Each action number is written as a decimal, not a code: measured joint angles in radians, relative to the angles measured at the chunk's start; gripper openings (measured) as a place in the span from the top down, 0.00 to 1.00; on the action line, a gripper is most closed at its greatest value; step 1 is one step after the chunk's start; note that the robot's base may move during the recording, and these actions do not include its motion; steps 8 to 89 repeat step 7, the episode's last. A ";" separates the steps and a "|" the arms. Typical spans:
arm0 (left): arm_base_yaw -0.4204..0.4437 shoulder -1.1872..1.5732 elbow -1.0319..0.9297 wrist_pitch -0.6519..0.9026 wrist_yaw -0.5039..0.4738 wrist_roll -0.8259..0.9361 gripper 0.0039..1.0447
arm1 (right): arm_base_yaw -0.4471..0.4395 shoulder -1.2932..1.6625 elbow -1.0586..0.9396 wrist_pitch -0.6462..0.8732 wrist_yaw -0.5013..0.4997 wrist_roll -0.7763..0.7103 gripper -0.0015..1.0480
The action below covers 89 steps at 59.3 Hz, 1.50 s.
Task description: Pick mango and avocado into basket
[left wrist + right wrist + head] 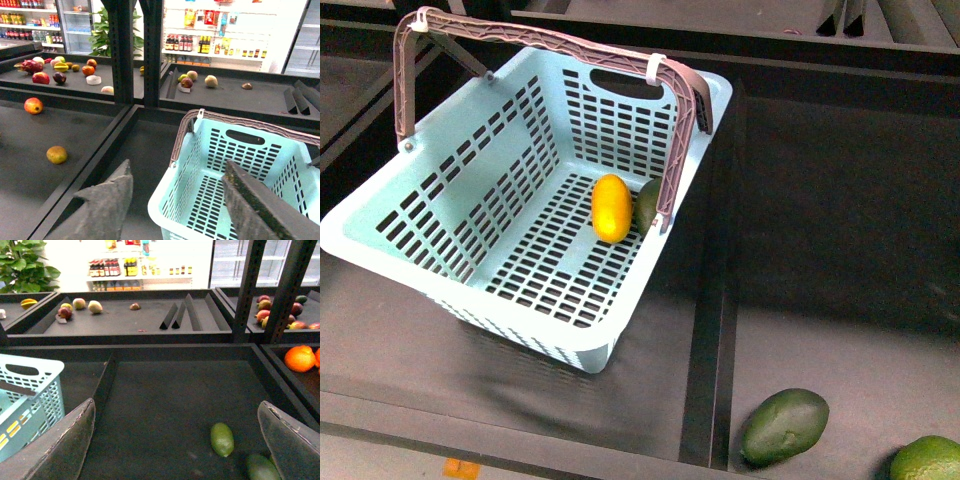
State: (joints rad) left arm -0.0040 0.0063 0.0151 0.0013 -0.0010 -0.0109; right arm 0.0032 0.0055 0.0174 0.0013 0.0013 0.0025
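On my front camera the mango [611,208], a smooth elongated yellow-orange oval fruit, lies on the slotted floor of the light turquoise rectangular plastic basket [380,250] near its far right wall. Touching the mango on its right is a dark green fruit [647,205], half hidden behind the basket's brown arched handle [555,42]; I take it for an avocado but cannot see enough of it to be sure. A second dark green oval avocado [784,425] with dull, slightly bumpy skin rests on the black shelf mat [840,200] well outside the basket, to its near right, and a brighter green round fruit [926,460] sits just beside it at the frame's corner. Neither arm appears in my front camera. In my left wrist view the left gripper [175,200] stands with its jaws spread wide and nothing between them, hanging above the basket's [170,200] near rim. In my right wrist view the right gripper [180,440] is likewise spread wide and holds nothing, hanging over the mat with a lighter green oval fruit [222,439] lying below between its fingers, untouched.
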 joint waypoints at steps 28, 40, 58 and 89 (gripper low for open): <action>0.000 0.000 0.000 0.000 0.000 0.000 0.12 | 0.000 0.000 0.000 0.000 0.000 0.000 0.08; 0.000 0.000 0.000 0.000 0.000 0.000 0.12 | 0.000 0.000 0.000 0.000 0.000 0.000 0.08; 0.000 0.000 0.000 0.000 0.000 0.000 0.12 | 0.000 0.000 0.000 0.000 0.000 0.000 0.08; 0.000 0.000 0.000 0.000 0.000 0.000 0.12 | 0.000 0.000 0.000 0.000 0.000 0.000 0.08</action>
